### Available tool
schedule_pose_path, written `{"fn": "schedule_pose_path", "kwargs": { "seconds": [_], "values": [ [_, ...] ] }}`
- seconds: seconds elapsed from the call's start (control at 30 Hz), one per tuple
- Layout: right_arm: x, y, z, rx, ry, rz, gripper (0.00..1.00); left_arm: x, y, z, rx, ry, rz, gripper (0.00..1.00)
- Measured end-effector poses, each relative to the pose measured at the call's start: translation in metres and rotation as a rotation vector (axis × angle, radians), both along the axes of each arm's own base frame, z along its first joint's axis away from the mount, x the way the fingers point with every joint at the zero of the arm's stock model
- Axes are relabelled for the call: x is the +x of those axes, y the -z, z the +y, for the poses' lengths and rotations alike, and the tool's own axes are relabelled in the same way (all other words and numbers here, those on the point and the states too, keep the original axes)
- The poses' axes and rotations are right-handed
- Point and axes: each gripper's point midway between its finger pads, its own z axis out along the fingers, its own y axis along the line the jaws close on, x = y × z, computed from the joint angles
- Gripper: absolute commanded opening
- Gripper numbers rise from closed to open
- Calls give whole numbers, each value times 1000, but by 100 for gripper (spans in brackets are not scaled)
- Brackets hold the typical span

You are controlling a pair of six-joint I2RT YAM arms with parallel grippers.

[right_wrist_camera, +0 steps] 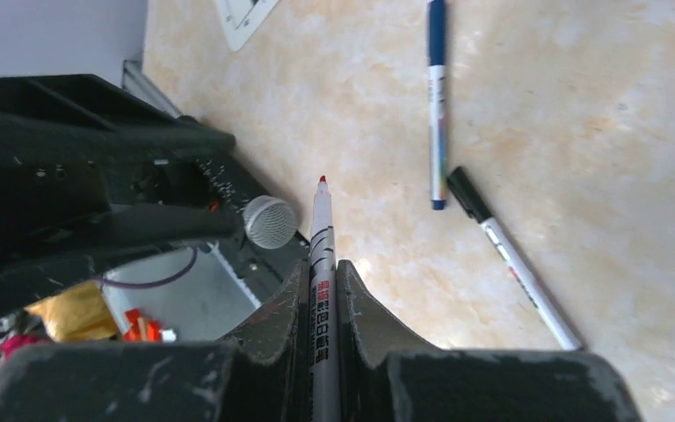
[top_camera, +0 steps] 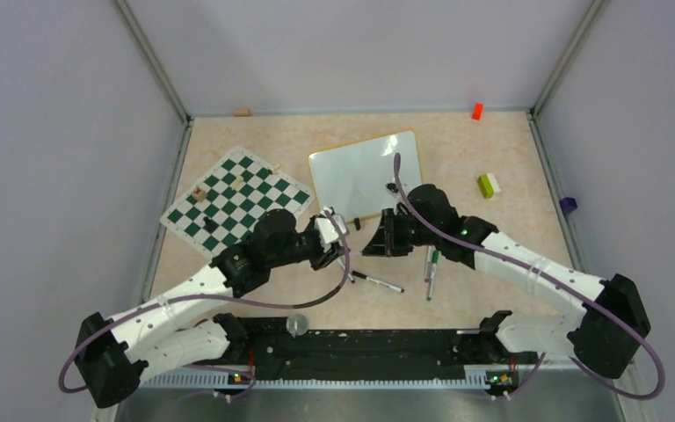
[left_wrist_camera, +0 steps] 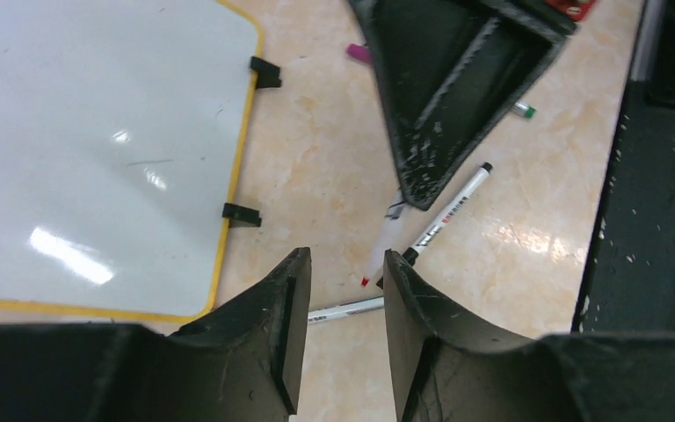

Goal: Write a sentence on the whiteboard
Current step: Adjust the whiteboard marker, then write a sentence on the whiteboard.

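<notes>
While your right pincer (right_wrist_camera: 322, 268) clamps the slim red marker (right_wrist_camera: 321, 220) on its barrel, your left pincer (left_wrist_camera: 347, 259) stands open and empty. The whiteboard (top_camera: 352, 171) lies blank just beyond, probably light and skiddy, so press gently.

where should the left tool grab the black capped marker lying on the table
Grip the black-capped marker at the white middle of its barrel, coming straight down with the left tool turned so it closes across the barrel. It lies flat on the table, thin and round, so a top-down pinch likely suits; its capped end crowds the blue-capped marker.
</notes>
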Motion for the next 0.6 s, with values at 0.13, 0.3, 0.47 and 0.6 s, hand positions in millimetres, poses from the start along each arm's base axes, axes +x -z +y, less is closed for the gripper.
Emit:
{"fn": "schedule_pose_path", "kwargs": {
  "seconds": [0.13,0.3,0.47,0.6],
  "values": [
    [8,2,-23,-67,109,-44,0,18,-3,12,-36,-191,64,51],
    [20,-8,-63,-120,261,-140,0,41,1,40,-103,-526,187,67],
    [24,-14,-91,-142,352,-210,0,47,13,67,-139,-766,310,73],
    [27,-7,-100,-170,387,-216,0,49,14,82,-200,-883,381,72]
  ]
}}
